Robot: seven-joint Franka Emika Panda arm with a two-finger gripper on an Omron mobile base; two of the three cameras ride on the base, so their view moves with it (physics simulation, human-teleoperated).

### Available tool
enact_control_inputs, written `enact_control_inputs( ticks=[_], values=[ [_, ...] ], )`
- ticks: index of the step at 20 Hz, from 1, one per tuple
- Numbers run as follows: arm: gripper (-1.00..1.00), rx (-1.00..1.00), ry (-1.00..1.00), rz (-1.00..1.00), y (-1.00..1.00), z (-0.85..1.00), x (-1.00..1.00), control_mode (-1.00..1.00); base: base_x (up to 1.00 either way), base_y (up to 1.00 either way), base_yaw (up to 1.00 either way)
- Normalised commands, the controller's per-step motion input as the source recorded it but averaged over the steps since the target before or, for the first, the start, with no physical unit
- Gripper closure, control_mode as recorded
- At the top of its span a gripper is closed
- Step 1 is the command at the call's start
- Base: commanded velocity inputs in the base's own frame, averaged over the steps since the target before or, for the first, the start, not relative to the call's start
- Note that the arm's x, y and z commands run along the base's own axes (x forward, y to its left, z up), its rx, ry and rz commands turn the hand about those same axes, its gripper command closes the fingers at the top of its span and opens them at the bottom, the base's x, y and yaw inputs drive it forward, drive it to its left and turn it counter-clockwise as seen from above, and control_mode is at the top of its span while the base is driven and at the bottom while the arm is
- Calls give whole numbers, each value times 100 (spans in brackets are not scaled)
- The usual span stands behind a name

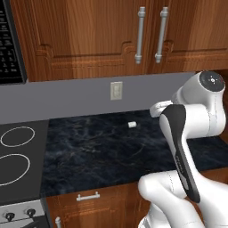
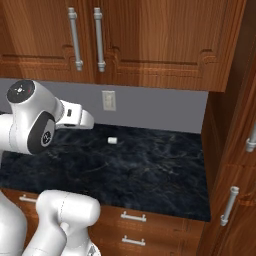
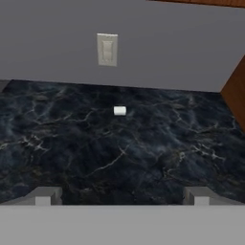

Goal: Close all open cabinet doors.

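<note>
Dark marble surface [image 1: 111,147] lies under the cabinet doors [image 2: 150,35] — rigid, hinged, probably light; push near the bar handles [image 1: 140,34]. Jaws spread, holding nothing.

You are facing a dark, white-veined marble countertop [image 1: 102,151] running along a flat grey wall [image 1: 67,95]. A cream outlet plate [image 1: 116,90] is sitting on that wall. A black stovetop [image 1: 20,156] with ring burners is lying at the left, and reddish-brown drawer fronts [image 2: 131,220] are showing below.
</note>
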Motion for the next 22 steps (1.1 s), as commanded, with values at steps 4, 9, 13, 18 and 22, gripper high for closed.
enact_control_inputs(
  ticks=[4,9,13,18,22],
  values=[
    [-100,0,0,0,0,0,0,100,-46,0,0],
    [-100,0,0,0,0,0,0,100,-43,0,0],
    [-100,0,0,0,0,0,0,100,-32,5,-4],
    [-100,0,0,0,0,0,0,100,-17,19,-2],
    [-100,0,0,0,0,0,0,100,-23,13,47]
  ],
)
